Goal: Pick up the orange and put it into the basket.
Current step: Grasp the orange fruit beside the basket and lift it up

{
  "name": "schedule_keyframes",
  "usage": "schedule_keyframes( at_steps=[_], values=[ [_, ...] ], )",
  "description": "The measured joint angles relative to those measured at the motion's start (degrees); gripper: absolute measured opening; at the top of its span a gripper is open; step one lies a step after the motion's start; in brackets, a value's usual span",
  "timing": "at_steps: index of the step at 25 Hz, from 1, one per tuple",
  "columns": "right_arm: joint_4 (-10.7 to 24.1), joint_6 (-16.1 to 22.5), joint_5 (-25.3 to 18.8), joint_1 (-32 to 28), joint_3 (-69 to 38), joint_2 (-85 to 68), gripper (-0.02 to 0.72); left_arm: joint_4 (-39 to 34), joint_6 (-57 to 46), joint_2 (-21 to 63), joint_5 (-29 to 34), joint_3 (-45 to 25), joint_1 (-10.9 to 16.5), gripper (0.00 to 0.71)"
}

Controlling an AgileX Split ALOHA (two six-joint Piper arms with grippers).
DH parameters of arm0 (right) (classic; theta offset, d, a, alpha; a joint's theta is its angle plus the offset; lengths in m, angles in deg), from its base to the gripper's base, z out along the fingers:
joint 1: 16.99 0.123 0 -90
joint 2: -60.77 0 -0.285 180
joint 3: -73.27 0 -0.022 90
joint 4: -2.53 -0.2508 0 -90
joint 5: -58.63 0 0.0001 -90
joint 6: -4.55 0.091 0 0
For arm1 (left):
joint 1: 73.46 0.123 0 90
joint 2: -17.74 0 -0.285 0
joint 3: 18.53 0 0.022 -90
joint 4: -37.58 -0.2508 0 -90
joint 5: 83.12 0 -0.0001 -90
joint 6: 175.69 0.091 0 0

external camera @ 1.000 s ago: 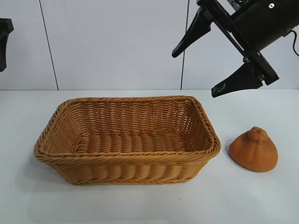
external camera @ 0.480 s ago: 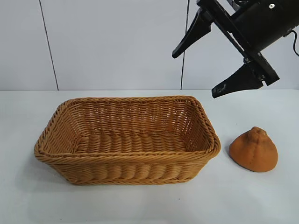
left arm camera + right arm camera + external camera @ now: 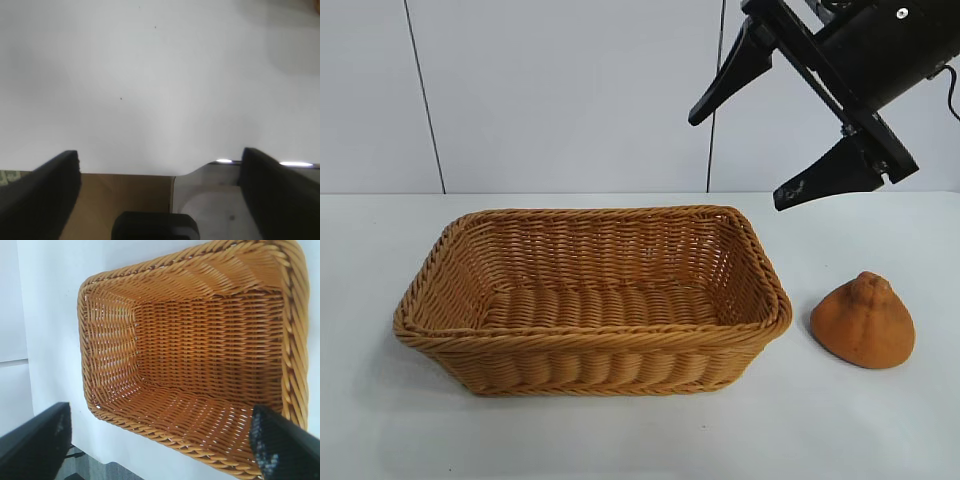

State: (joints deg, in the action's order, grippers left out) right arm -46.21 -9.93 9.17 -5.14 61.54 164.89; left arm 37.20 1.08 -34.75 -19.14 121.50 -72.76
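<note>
Right gripper (image 3: pixel 745 150) hangs above the basket's right end, jaws wide apart, empty. Left gripper (image 3: pixel 160 190) over bare table (image 3: pixel 150 75) near its edge, jaws apart, empty. Basket (image 3: pixel 590 345) mid-table; orange (image 3: pixel 863 322) on table just beside its right end.

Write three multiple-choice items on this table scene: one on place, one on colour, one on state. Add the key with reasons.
1. The dull orange-brown bumpy cone-shaped orange lies:
A. in the basket
B. on the table beside the basket
C. between gripper fingers

2. The rectangular woven wicker basket is:
A. tan-brown
B. white
C. black

3. The black right gripper above the table is:
A. shut on the orange
B. open, holding nothing
C. shut, holding nothing

Key: B, it sits on the white table apart from the rim; A, wicker colour; B, fingers spread wide.
</note>
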Motion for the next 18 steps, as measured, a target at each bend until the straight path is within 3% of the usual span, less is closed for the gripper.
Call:
schedule_keyframes(
  at_steps=[5,9,18],
  values=[
    [0.0,0.0,0.0,0.0,0.0,0.0,0.661,0.0,0.0,13.0,-1.5,-6.8,0.0,0.616],
    [0.0,0.0,0.0,0.0,0.0,0.0,0.661,0.4,0.0,21.2,-2.5,-8.1,0.0,0.616],
    [0.0,0.0,0.1,0.0,0.0,0.0,0.661,-0.3,0.1,29.1,-3.0,-8.2,0.0,0.616]
  ],
)
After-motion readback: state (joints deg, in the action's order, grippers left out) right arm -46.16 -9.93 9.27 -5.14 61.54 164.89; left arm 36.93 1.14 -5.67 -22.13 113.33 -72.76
